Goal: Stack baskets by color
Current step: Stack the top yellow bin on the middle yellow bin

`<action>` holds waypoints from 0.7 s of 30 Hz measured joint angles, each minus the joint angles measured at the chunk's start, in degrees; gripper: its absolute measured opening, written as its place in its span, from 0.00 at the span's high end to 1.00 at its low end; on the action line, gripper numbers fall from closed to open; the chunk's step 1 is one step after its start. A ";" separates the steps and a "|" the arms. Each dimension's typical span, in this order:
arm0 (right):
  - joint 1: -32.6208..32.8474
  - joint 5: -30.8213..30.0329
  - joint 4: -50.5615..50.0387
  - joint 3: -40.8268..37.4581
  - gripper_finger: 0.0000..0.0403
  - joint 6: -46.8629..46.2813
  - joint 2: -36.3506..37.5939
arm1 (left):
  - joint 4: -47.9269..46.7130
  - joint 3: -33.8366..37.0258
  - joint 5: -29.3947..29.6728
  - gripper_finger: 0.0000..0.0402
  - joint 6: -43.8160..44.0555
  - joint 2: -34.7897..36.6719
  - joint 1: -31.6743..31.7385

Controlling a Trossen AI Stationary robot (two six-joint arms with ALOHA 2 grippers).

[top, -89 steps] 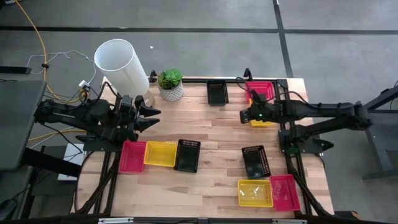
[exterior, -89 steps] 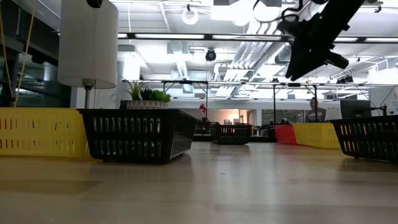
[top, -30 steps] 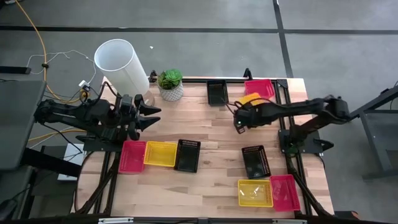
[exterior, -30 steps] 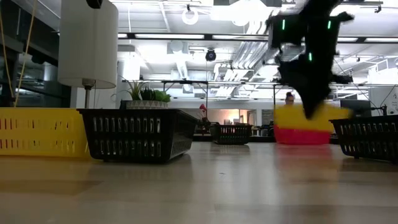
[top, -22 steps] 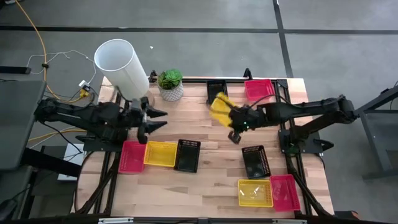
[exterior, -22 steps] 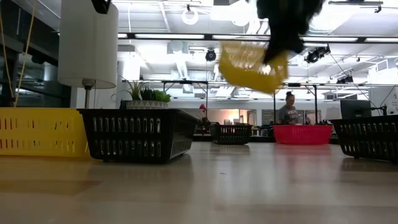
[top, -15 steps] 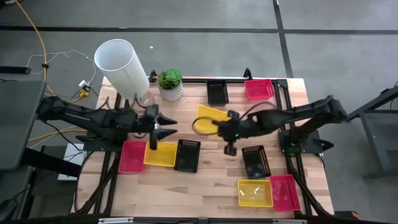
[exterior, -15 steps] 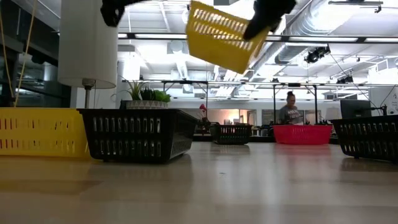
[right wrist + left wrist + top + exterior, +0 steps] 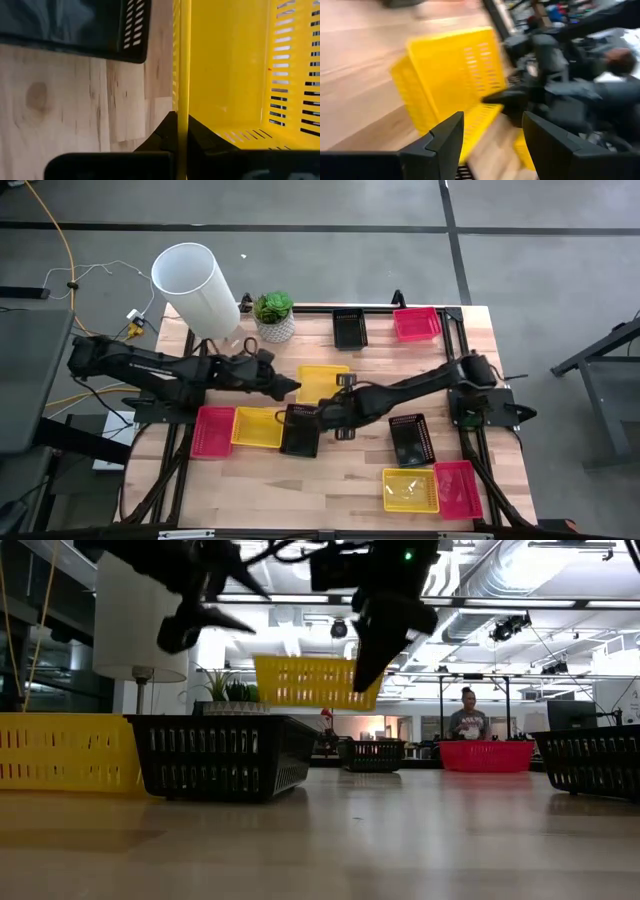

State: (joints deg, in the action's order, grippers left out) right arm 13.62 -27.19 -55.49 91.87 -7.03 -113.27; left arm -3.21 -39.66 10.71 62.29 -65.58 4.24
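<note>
The right gripper point(image 9: 330, 408) is clamped on the rim of a yellow perforated plastic basket point(image 9: 322, 382), holding it clear of the wooden table point(image 9: 360, 465) near the centre. The left gripper point(image 9: 290, 386), fingers spread, sits just beside that basket's left edge, holding nothing. Below them a red basket point(image 9: 213, 431), a second yellow basket point(image 9: 258, 427) and a black basket point(image 9: 300, 430) lie in a row.

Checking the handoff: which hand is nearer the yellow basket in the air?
Right. The right hand is shut on the rim of the yellow basket, carrying it. The left hand is open beside it, apart.
</note>
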 joint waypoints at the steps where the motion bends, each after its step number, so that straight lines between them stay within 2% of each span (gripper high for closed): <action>1: 0.02 -0.43 -0.18 0.58 1.00 0.48 -0.86 | -0.55 0.00 -0.05 0.53 0.04 -0.74 0.39; 10: -0.10 -4.43 -3.19 1.46 1.00 1.12 -2.32 | -3.40 0.00 0.46 0.53 0.29 -5.54 2.43; 21: -0.10 -4.12 0.00 1.52 1.00 2.00 -2.31 | -2.18 0.02 1.65 0.54 2.49 -10.39 3.63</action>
State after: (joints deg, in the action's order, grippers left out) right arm 13.52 -31.32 -55.49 93.38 -5.04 -115.58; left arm -5.39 -39.64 12.36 64.78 -75.97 7.88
